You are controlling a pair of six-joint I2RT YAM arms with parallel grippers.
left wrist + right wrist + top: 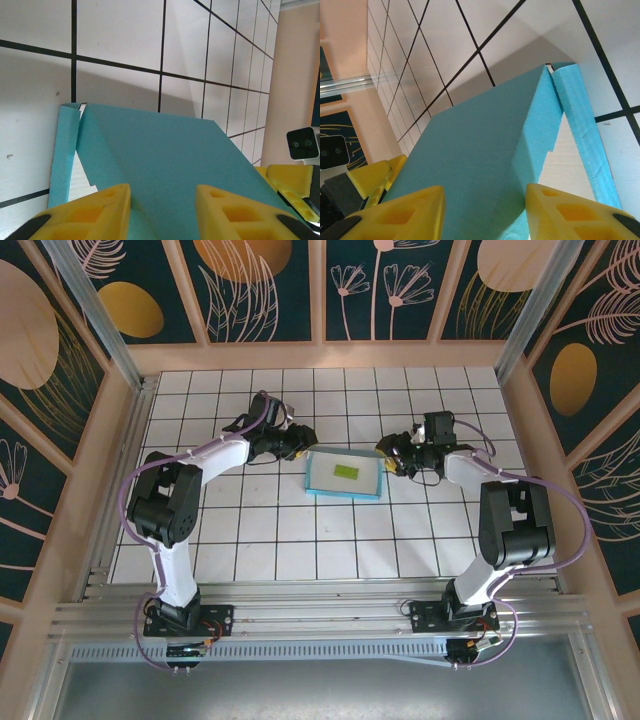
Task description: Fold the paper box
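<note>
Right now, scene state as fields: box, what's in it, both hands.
box: mid-table, open side up, turquoise outside, white inside
flaps: long back lid raised, box not closed
green piece: lies flat inside the box
left hand: open, at the left end of the raised back lid
right hand: open, at the right end of the raised back lid
contact: cannot tell if either hand touches the lid

One paper box (318, 472), one lime-green piece (347, 471) and two grippers, the left gripper (304, 449) and the right gripper (386, 454), on one tiled table (260, 530).
</note>
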